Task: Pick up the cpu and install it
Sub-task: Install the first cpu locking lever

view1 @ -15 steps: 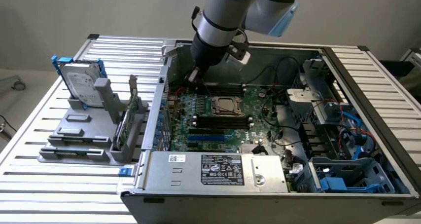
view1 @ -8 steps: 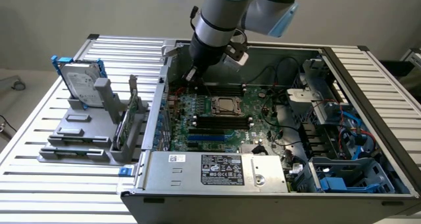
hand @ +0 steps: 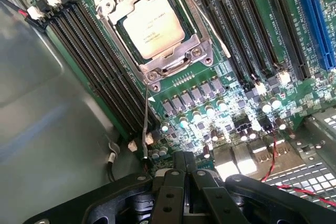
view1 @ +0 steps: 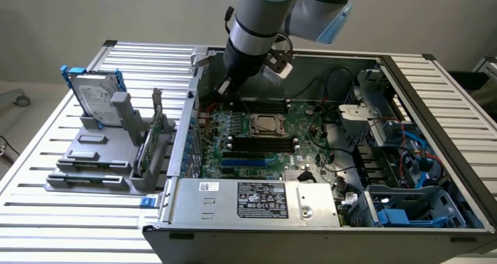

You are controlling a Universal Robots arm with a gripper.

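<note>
Showing an open computer case (view1: pixel 432 120) lying on a slatted metal table (view1: pixel 70 232), with the motherboard (view1: pixel 225 128) facing up. All positions are given from the CPU socket (hand: pixel 198 52), the metal-framed square near the middle of the board.

- **cpu** (view1: pixel 265 123) (hand: pixel 153 27): lies flat inside the socket, its dull silver top up, enclosed on all sides by the socket frame.
- **End effector** (view1: pixel 225 88) (hand: pixel 185 157): clenched, its black fingers (hand: pixel 170 182) pressed together with nothing between them. In the exterior view it hangs above the board's edge, up and to the exterior view's left of the socket, well apart from the cpu. In the wrist view its tips sit over the row of small capacitors (hand: pixel 210 111) just beyond the socket frame.
- **Memory slots** (hand: pixel 100 64): long black banks running along two opposite sides of the socket.
- **Blue expansion slots** (view1: pixel 244 158): on the near side of the socket in the exterior view, past one memory bank.
- **Power supply** (view1: pixel 256 201): a grey labelled box at the case's near edge, farther from the socket than the blue slots.
- **Hard drive** (view1: pixel 95 96): stands upright with a blue bracket in a grey holder (view1: pixel 97 156), outside the case and well to the exterior view's left of the socket.
</note>
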